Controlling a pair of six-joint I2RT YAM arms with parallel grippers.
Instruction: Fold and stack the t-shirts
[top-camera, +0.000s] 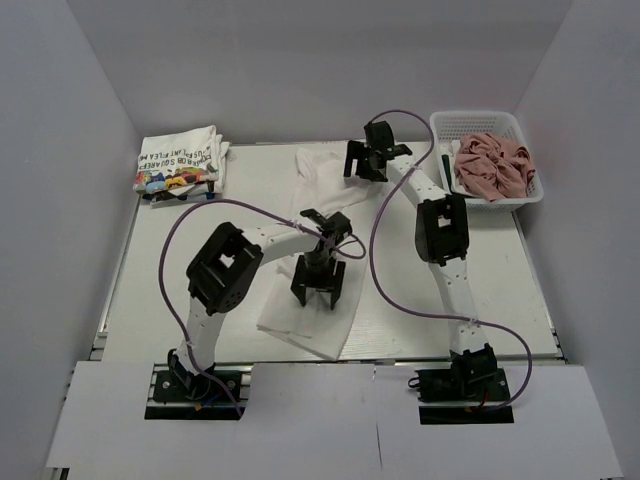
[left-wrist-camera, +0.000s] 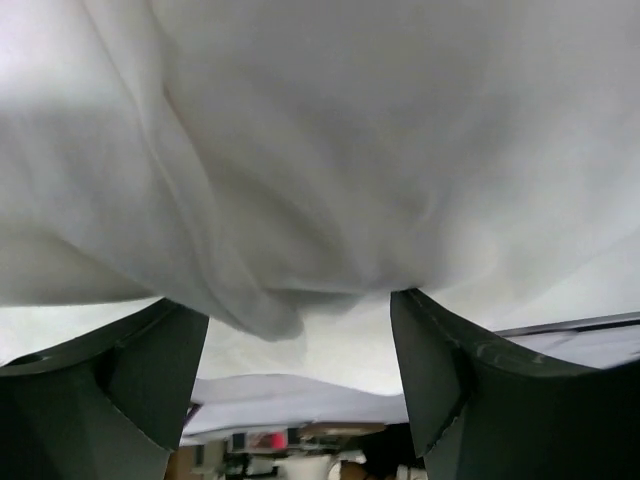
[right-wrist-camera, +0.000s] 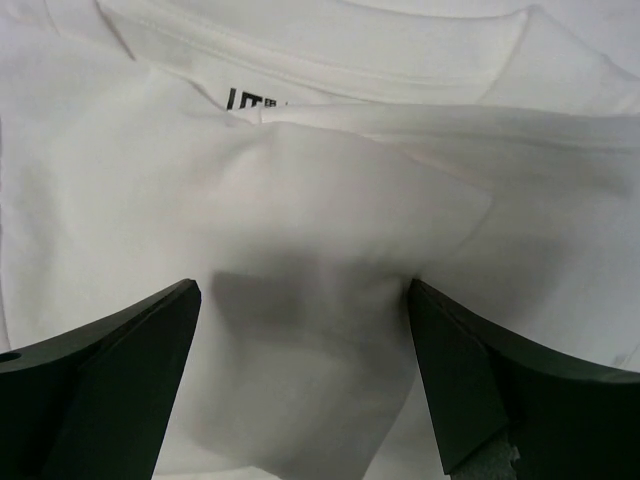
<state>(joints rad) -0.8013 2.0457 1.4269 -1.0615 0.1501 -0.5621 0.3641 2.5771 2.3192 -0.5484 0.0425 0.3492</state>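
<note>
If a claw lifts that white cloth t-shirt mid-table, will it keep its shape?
Probably not: the white cloth t-shirt lies in soft wrinkles and folds, so it should sag. Pushed, it likely bunches, as its creases suggest.

Your spread t-shirt (top-camera: 318, 170) lies in the centre, the folded stack (top-camera: 180, 165) far left, a crumpled t-shirt (top-camera: 492, 165) in the basket (top-camera: 470, 120) far right.

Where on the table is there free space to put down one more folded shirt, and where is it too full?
Bare: the table strip between the folded stack and the base of the left arm; also the patch on the near side of the basket, right of the right arm. Crowded: the middle, where the white t-shirt lies under the left claw and right claw.
</note>
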